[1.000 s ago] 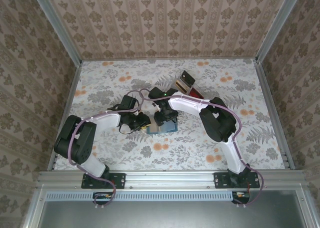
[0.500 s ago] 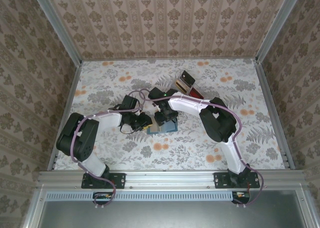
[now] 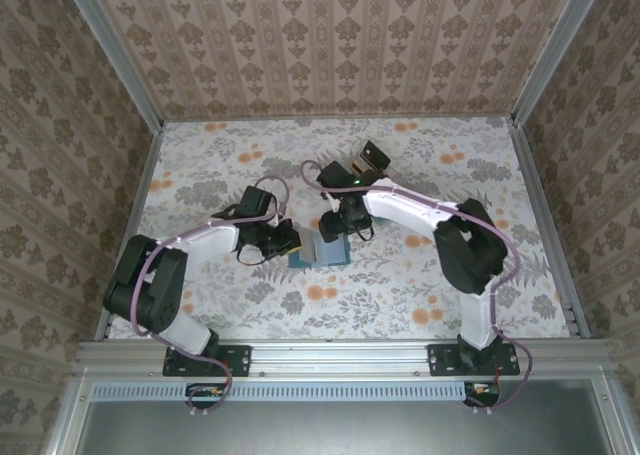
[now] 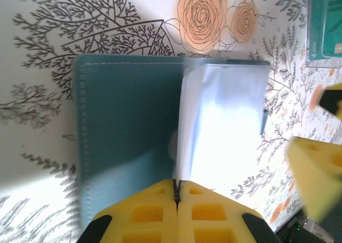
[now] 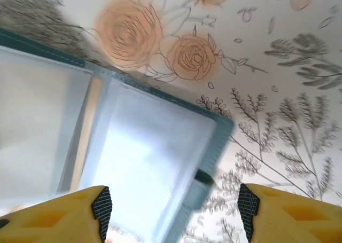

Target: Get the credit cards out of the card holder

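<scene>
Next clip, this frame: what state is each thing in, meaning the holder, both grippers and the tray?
card holder: lying open on the table, one pale inner leaf lifted upright.
left gripper: shut, pinching that lifted leaf.
right gripper: open, fingers spread wide over the holder's pale inside, holding nothing.
clear tray: on the table, apart from the holder, teal contents inside.

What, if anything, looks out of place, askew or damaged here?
Nothing looks spilled or damaged. The card holder lies open on the table, with the left gripper shut on its pale inner leaf.
</scene>
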Controlling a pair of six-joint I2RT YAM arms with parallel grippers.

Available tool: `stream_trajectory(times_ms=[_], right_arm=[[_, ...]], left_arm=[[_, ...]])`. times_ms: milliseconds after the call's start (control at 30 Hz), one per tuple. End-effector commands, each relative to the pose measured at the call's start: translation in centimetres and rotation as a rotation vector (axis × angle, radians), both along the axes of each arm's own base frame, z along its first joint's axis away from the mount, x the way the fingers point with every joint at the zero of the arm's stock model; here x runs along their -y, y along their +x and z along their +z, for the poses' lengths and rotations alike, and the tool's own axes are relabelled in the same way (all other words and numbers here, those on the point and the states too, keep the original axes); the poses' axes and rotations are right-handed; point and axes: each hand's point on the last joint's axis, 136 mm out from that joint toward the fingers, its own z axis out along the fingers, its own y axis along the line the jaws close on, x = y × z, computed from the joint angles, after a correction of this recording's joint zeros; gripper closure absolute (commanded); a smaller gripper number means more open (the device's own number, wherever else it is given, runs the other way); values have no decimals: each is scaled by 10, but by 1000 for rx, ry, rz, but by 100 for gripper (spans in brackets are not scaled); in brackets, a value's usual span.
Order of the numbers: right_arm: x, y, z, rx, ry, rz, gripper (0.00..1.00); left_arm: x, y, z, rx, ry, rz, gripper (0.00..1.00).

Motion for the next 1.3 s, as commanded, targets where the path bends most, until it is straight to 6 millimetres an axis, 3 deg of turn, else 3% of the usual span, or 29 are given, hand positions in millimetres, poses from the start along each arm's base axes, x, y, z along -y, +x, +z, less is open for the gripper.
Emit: stream_trajectory(times_ms=[0,267,400,500,633,767,1000,1267], right_arm=[[-9,-10,36,29,150,-44,31],[-3,-28,46,33,252,-110,32],[9,-28,44,56,247,-157,32],[19,-26,45,77,246,-202,32],[28,-25,44,78,252,-236,32],[19,-29,39,26,280,-212,36],[-1,-25,43,-3,362,-180,38],[1,-24,37,-7,351,-199,39]], left_arm=[[-9,-4,13,31,41,-31,96],[31,6,46,96,-152,-89,65],[58,7,57,106,-216,-143,59],[70,8,53,91,-225,-161,57],[59,14,41,83,-144,-107,57],[40,16,31,79,-86,-49,60],[45,14,22,52,-123,-47,60],[52,16,33,67,-122,-89,57]])
